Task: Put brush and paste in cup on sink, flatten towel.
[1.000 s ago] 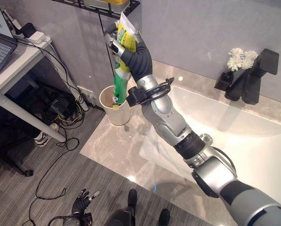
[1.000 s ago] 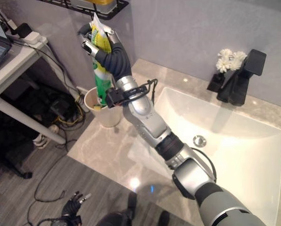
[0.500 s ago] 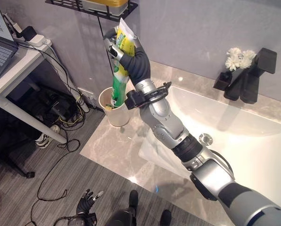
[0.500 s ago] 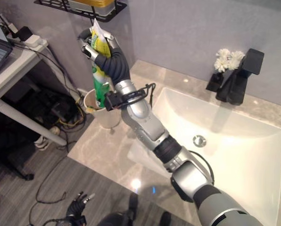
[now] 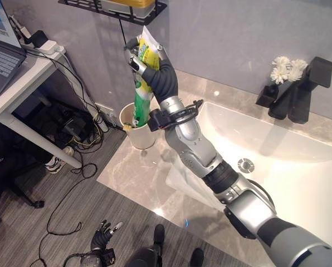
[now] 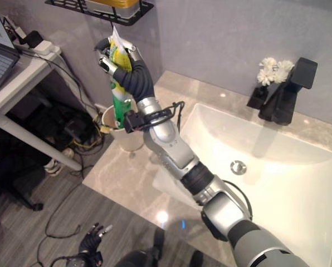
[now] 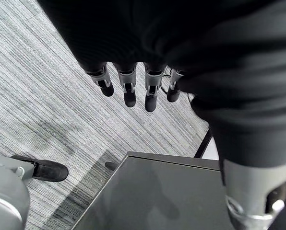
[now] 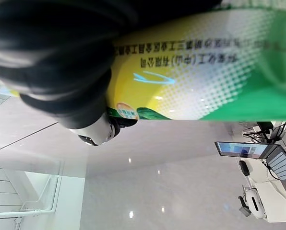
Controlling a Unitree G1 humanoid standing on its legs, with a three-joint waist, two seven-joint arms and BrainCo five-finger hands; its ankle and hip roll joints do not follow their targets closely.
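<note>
Right hand [image 5: 149,64] raised near the wall, fingers curled round the upper part of the toothpaste tube [image 5: 142,83]. Tube hangs upright, its lower end inside the cup [image 5: 141,133] at the counter's left corner, beside the sink [image 5: 299,167]. Towel [image 5: 191,178] lies on the counter edge under the right arm. Left hand [image 5: 103,238] hangs low over the floor, fingers relaxed, holding nothing.

Right hand [image 6: 121,61] grips toothpaste [image 6: 119,89] over cup [image 6: 123,133].
</note>
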